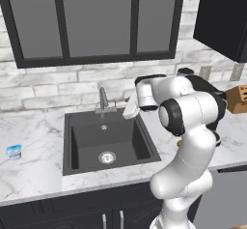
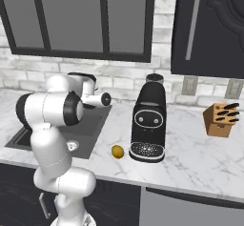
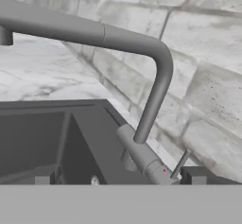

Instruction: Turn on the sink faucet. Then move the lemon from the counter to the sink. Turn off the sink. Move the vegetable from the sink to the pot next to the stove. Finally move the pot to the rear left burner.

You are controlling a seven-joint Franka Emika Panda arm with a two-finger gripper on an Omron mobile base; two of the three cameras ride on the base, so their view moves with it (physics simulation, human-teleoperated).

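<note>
The sink faucet (image 1: 102, 100) stands behind the dark sink (image 1: 103, 141) with its spout over the basin. In the hand view the faucet (image 3: 151, 95) is close ahead, its small lever (image 3: 181, 163) at the lower right, and no water shows at the spout. My gripper (image 3: 118, 179) is open, with its dark fingertips (image 3: 41, 178) wide apart on either side of the faucet's base and touching nothing. The lemon (image 2: 117, 151) lies on the white marble counter (image 2: 190, 158) between the sink (image 2: 93, 125) and a coffee machine. The pot and the stove are out of view.
A black coffee machine (image 2: 148, 125) stands right of the lemon. A wooden knife block (image 2: 220, 119) sits further right by the wall. A small blue-and-white cup (image 1: 13, 151) is on the counter left of the sink. Dark cabinets hang above.
</note>
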